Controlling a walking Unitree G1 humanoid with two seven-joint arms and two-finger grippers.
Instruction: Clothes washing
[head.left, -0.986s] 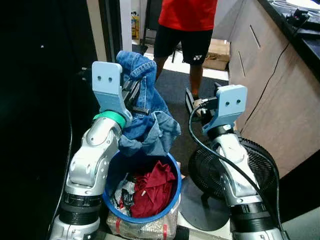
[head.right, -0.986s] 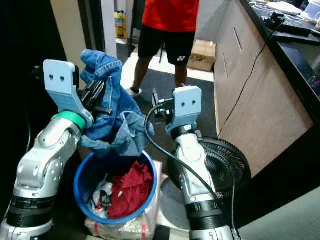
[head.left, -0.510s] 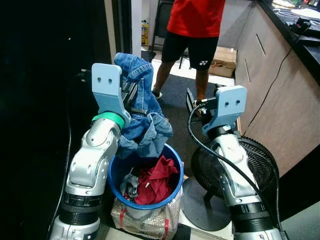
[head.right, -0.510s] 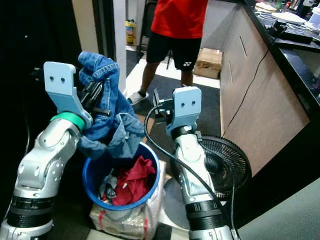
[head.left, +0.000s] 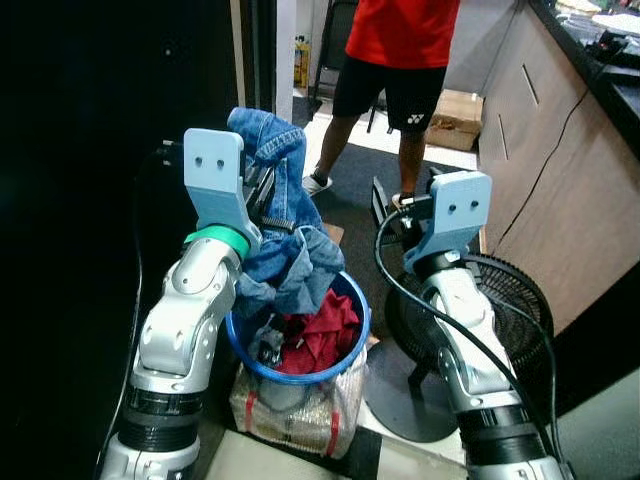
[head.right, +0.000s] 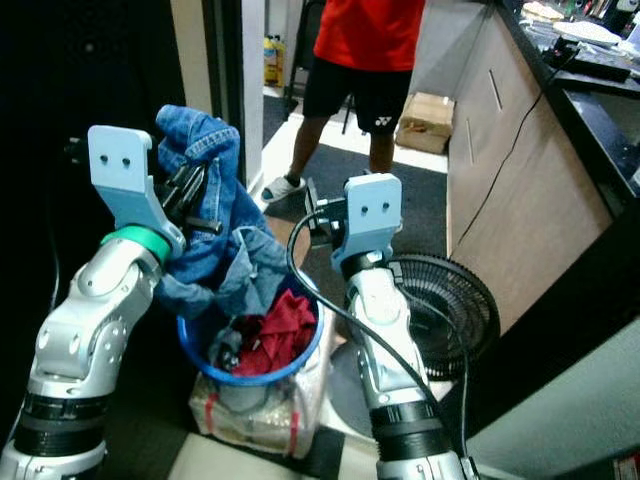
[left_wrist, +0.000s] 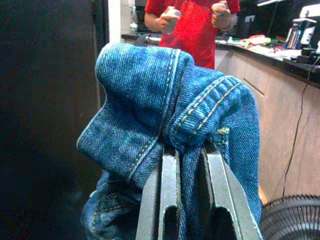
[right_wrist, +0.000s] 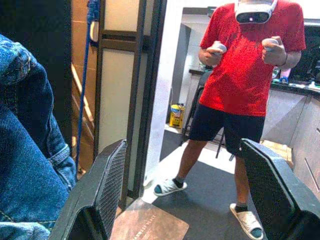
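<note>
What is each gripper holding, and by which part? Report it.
The left gripper pinches the jeans by a bunched seamed fold near the top; the right gripper is open and holds nothing.

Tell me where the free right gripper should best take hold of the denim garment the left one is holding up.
Probably the loose bunched folds of the denim garment hanging just above the blue basket, approached from the robot's right. The left gripper already pinches the top seam, so the top is taken, while the open right gripper sits level beside the cloth with free space between them.
</note>
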